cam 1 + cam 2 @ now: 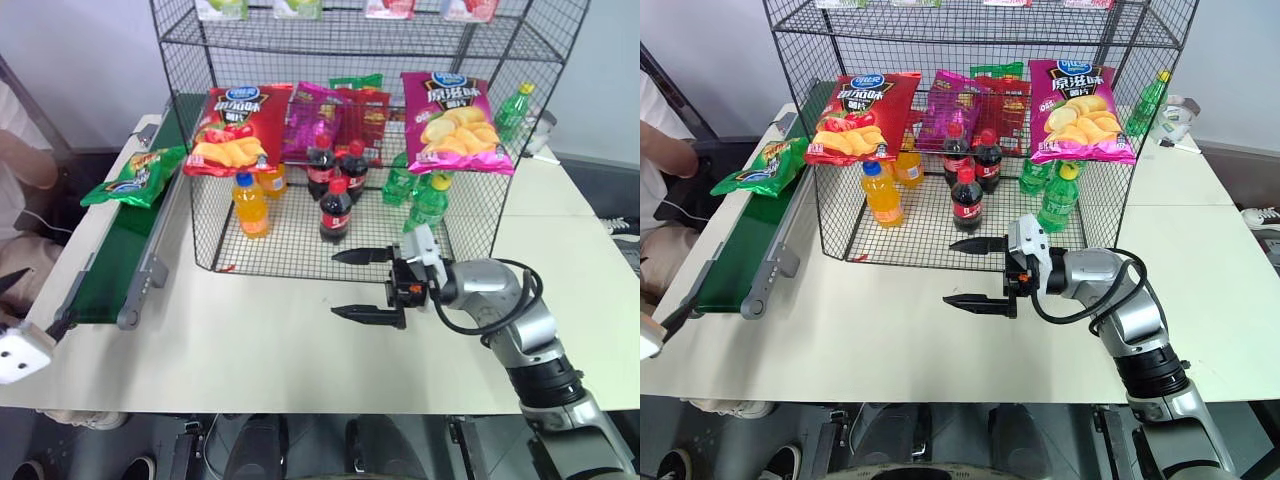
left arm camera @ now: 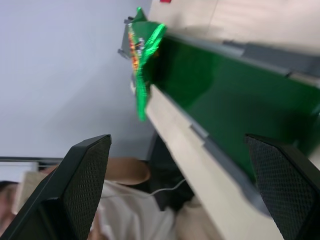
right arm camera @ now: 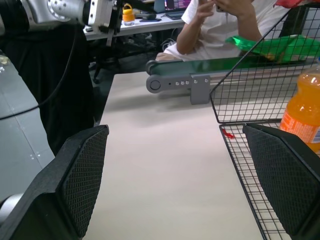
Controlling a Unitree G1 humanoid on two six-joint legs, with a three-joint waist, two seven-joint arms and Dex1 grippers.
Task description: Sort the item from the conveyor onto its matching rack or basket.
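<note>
The item, a glossy green crisp bag (image 1: 135,177), lies on the far part of the dark-green conveyor (image 1: 115,265) at the table's left side. The left wrist view looks along the belt (image 2: 225,95) toward the bag (image 2: 142,55). My left gripper (image 1: 50,293) stands open and empty at the conveyor's near end, well short of the bag. The tall black wire rack (image 1: 300,250) stands at the table's middle back. In front of its bottom tier my right gripper (image 1: 335,285) points left, level, open and empty above the tabletop.
A red crisp bag (image 1: 235,130) and a magenta crisp bag (image 1: 455,122) hang on the rack's front. Orange (image 1: 250,205), cola (image 1: 335,210) and green (image 1: 425,200) bottles stand inside it. A person (image 1: 25,160) sits just left of the conveyor.
</note>
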